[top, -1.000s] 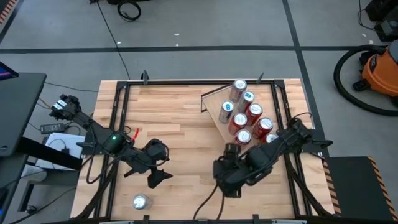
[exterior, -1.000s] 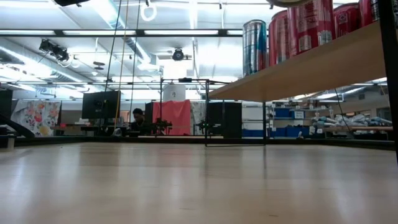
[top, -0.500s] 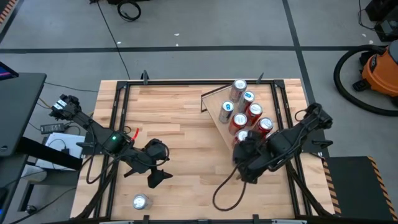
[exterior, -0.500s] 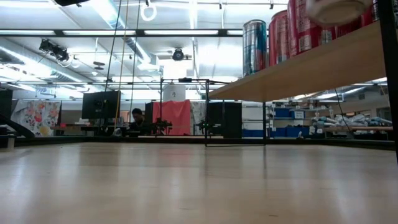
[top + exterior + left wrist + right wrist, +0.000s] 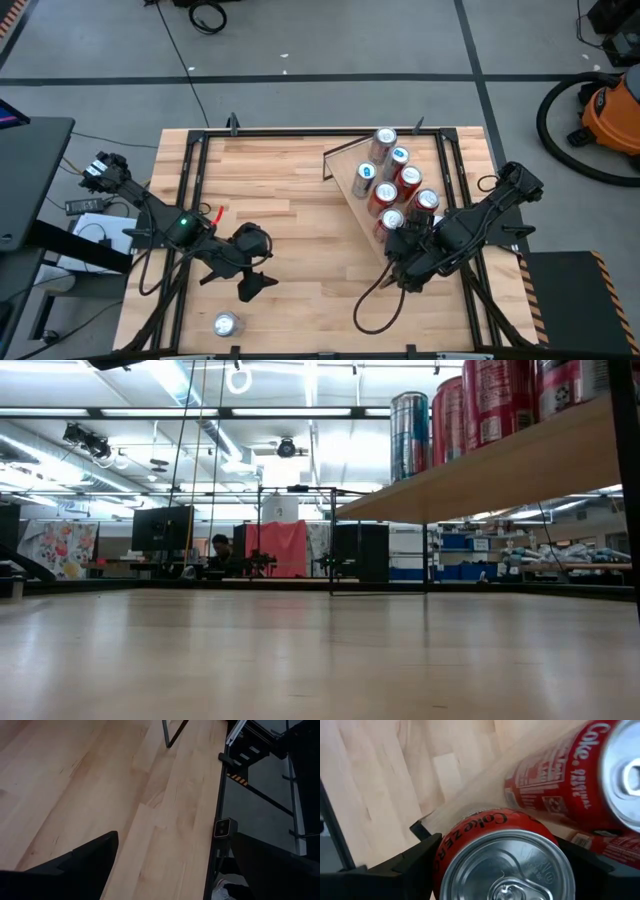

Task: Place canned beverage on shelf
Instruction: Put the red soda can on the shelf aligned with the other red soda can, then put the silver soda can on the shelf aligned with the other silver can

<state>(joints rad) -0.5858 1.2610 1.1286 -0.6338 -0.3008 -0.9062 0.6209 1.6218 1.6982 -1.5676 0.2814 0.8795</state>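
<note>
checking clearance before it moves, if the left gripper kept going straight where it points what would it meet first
Most likely the bare tabletop: the left gripper, open, angles down at the wood with nothing in between. The black shelf leg stands farther off; depth is hard to judge.

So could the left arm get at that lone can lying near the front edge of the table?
Probably yes. The left gripper hangs open well above the table, set back from the lone can, with only bare tabletop between them. The right gripper is busy at the shelf, far off.
</note>
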